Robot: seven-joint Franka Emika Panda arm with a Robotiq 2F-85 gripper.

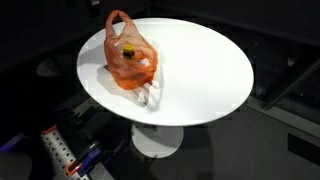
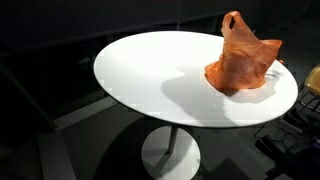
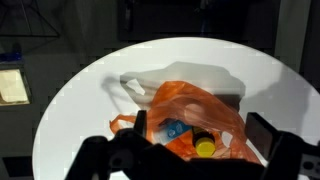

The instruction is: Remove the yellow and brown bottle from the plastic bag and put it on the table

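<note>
On the white table's 9 o'clock side, the orange plastic bag holds the yellow-capped bottle. In the wrist view the gripper hovers at 6 o'clock, spread wide, empty.

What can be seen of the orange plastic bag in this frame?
The orange plastic bag is thin, crinkled, translucent film with loop handles, one of them standing up at its top. It sits slumped on the white round table, near the rim in both exterior views. Its mouth gapes upward, and the wrist view shows a yellow-capped bottle and something blue inside. Only the table and these contents appear to touch it.
</note>
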